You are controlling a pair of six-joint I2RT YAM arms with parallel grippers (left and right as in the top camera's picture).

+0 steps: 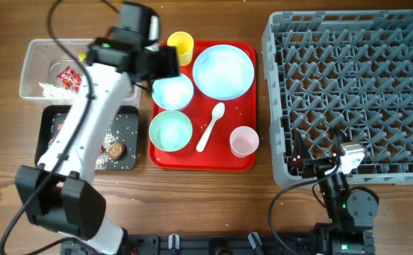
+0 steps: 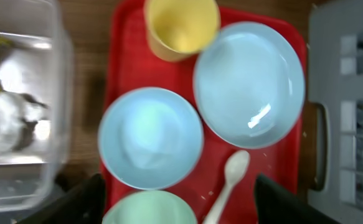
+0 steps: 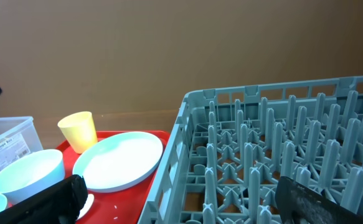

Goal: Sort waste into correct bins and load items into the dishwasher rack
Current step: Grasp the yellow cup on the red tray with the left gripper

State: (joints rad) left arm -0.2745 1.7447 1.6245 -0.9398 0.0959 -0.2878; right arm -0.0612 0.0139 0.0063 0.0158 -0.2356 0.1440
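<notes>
Light blue bowl (image 2: 150,137) lies below the left gripper (image 2: 180,185), jaws spread empty, arm stretched across the clear tub (image 1: 30,69)

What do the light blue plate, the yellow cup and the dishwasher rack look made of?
Light blue plate: probably hard plastic or melamine, glossy, with a bright glare streak. Yellow cup: plastic by the look, opaque, smooth, duller. Dishwasher rack: moulded grey plastic, matte, with thin pegs in a lattice.
</notes>
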